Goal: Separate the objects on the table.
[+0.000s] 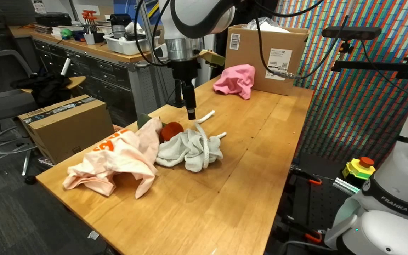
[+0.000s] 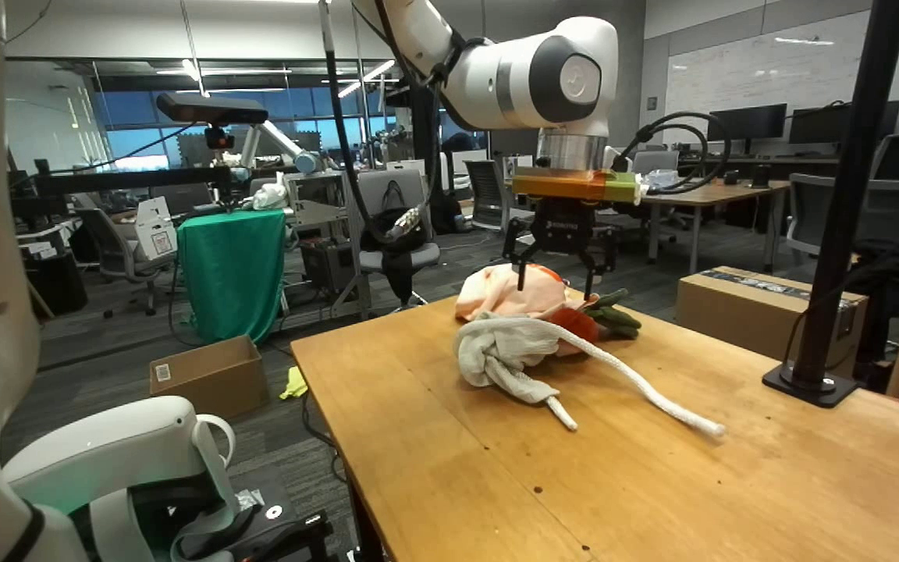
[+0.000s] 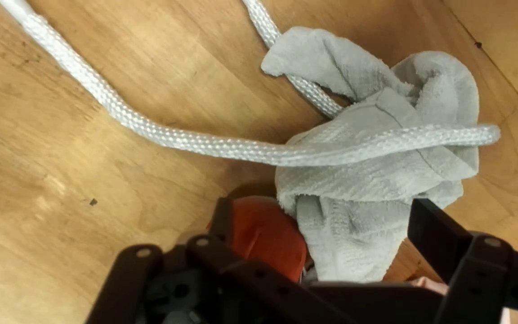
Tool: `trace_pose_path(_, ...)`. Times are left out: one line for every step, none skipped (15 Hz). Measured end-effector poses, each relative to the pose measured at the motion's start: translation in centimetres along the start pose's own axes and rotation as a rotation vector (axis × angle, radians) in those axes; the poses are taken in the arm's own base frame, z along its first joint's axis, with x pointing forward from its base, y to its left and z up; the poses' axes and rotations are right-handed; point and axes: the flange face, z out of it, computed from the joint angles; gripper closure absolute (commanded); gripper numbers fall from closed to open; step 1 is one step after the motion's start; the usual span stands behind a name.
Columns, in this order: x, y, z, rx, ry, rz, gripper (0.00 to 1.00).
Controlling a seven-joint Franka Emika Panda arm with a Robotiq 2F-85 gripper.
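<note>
The gripper (image 2: 556, 291) hangs over the cluster of soft objects, its two fingers spread with nothing held between them. Below it in the wrist view lie the white-grey cloth (image 3: 367, 180), with a white cord across it, and the red part of the plush toy (image 3: 268, 234). The toy's green part (image 2: 613, 318) pokes out beside the peach-cream cloth (image 1: 119, 159), which bears orange marks and lies against the toy and the grey cloth. Apart from these, at the far end of the table (image 1: 239, 198), rests the bright pink cloth (image 1: 236, 80); the wrist view does not include it.
A cardboard box (image 1: 260, 56) stands on the table behind the pink cloth. A black post (image 2: 824, 234) rises from the table's edge. Another carton (image 1: 67, 127) sits beside the table, lower down. Bare wood (image 2: 637, 484) spreads in front of the grey cloth.
</note>
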Motion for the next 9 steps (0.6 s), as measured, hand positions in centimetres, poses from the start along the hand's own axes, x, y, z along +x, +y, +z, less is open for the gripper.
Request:
trace_pose_path(-0.4,0.2,0.4,0.0,-0.003,-0.006,0.0)
trace_pose_path(-0.7,0.4,0.8,-0.002,-0.001,-0.009,0.0)
trace_pose_path(-1.1,0.7,1.1,-0.002,-0.003,-0.013,0.0)
trace_pose_path(-1.5,1.0,1.5,-0.001,-0.004,-0.021,0.0)
trace_pose_path(-1.9,1.3,1.8,0.002,-0.01,-0.042,0.0)
trace_pose_path(-2.3,1.6,2.2,0.007,-0.015,-0.077,0.0)
trace_pose_path(-2.6,1.9,2.5,0.012,-0.02,-0.111,0.0)
trace_pose_path(-3.0,2.2,2.7,0.014,-0.025,-0.147,0.0)
trace_pose_path(-3.4,2.5,3.0,0.015,-0.032,-0.191,0.0)
